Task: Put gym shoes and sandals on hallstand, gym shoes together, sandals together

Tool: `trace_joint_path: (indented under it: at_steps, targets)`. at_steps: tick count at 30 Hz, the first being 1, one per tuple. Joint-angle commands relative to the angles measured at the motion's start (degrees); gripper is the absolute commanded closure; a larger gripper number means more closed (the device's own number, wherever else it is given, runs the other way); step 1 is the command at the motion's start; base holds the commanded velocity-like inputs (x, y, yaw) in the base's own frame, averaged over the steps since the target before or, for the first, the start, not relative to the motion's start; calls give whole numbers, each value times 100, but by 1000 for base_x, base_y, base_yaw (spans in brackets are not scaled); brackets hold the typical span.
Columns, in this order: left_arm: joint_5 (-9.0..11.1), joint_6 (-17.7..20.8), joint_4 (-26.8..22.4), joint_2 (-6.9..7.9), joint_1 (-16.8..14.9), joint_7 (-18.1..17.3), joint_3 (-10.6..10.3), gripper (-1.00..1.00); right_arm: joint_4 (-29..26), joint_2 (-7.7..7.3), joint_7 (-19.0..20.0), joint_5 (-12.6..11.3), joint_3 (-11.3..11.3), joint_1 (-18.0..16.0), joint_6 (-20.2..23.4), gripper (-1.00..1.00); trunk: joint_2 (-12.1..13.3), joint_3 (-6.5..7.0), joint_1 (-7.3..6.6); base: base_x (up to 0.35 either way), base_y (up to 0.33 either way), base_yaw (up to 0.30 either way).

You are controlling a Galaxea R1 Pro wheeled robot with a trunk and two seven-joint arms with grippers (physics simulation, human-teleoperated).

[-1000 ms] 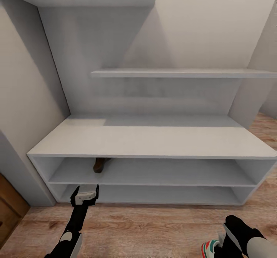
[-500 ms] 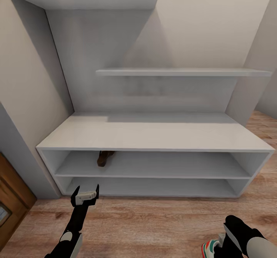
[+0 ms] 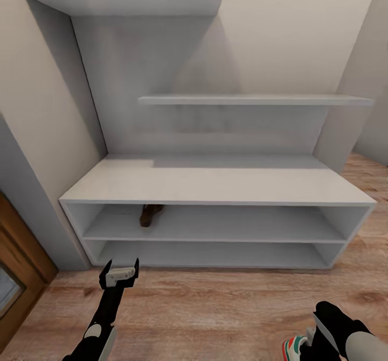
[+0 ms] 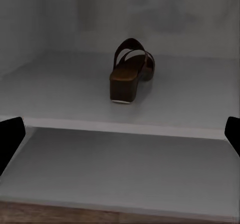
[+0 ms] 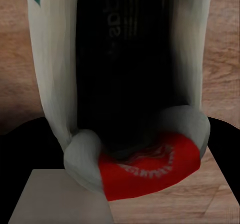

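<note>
One brown sandal (image 3: 151, 214) stands on the upper of the hallstand's (image 3: 215, 186) two low shelves, towards its left end. In the left wrist view the sandal (image 4: 131, 71) shows heel-first, alone on the shelf. My left gripper (image 3: 119, 272) is open and empty, low over the corridor floor (image 3: 215, 307) in front of the bottom shelf; its dark fingertips (image 4: 10, 139) sit wide apart. My right gripper (image 3: 318, 337) is shut on a white gym shoe (image 3: 293, 347) with teal and red trim, held above the floor at the lower right. Close up, the gym shoe (image 5: 130, 83) shows its dark opening and red heel patch.
A brown wooden door (image 3: 16, 264) and a grey wall panel (image 3: 32, 199) flank the rack on the left. Stepped wall shelves (image 3: 253, 100) hang above the rack's flat top. Wood flooring runs past the rack's right end (image 3: 372, 188).
The whole head view has shifted: the rack now looks smaller and farther off, with more floor in front. Both arms keep their pose in the picture; the sandal stays on its shelf.
</note>
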Motion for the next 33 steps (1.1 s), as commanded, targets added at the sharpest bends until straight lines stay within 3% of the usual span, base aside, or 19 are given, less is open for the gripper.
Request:
trace_joint_path:
  at_steps: [1,25,33]
  targets:
    - [0,0,0,0,0,0,-1,-100,0,0,3,-1,-1,0,0,100,0,0,0,-109,16,0]
    - [0,0,0,0,0,0,-59,-100,-7,-1,-3,-1,-7,0,-36,100,0,0,0,-118,2,0]
    - [0,0,0,0,0,0,-58,-100,33,1,-9,-8,-9,0,-527,100,0,0,0,-17,0,0]
